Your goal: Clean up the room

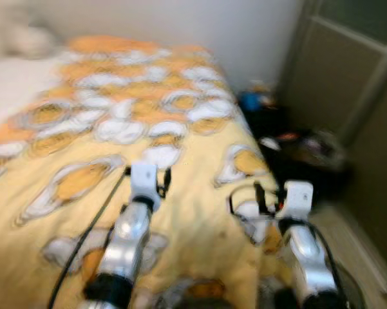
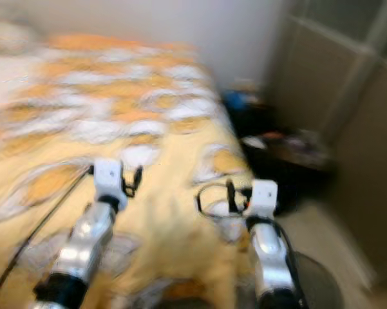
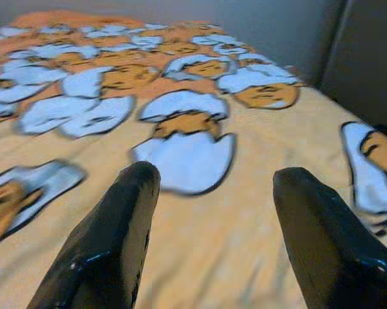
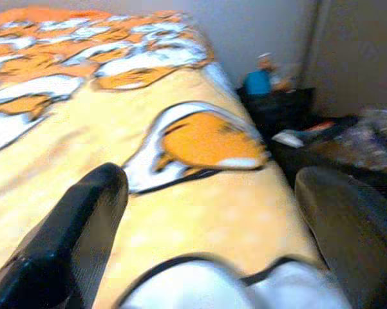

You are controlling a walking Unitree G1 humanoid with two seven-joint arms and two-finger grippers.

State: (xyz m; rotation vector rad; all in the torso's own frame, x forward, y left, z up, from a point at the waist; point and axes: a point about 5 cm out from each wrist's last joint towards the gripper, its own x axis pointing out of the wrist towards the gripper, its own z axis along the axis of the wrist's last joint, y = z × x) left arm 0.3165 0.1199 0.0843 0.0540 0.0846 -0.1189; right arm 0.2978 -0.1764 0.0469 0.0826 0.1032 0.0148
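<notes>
A bed is seen under a yellow fabric bedspread point(image 1: 193, 174) printed with orange and white cracked-egg cartoon figures. Both silver arms are held out over it, and the head views are blurred, so it is judged that the robot is walking or turning and that nothing is being handled at this moment.

The left gripper point(image 3: 212, 238) is held well above the bedspread. Its two black fingers point(image 3: 113, 238) are spread wide, and nothing is held between them. Straight ahead of the fingers one white eggshell figure of the print is seen, and further beyond them the pattern runs on toward the pale wall.

The right gripper point(image 4: 206, 238) is held near the edge of the bed. Its fingers point(image 4: 71, 244) are also spread apart and empty. Between and ahead of them an orange figure of the print is seen, and beyond the finger on the outer side the bedspread drops away.

The things to be tidied are judged to lie there, past the edge of the bed: a low dark piece of furniture point(image 1: 296, 161) with blurred clutter on it, and a small blue object point(image 4: 257, 82) near the wall. What they are cannot be told exactly. The fingers are probably kept open so that a grasp is ready once the clutter is reached.
</notes>
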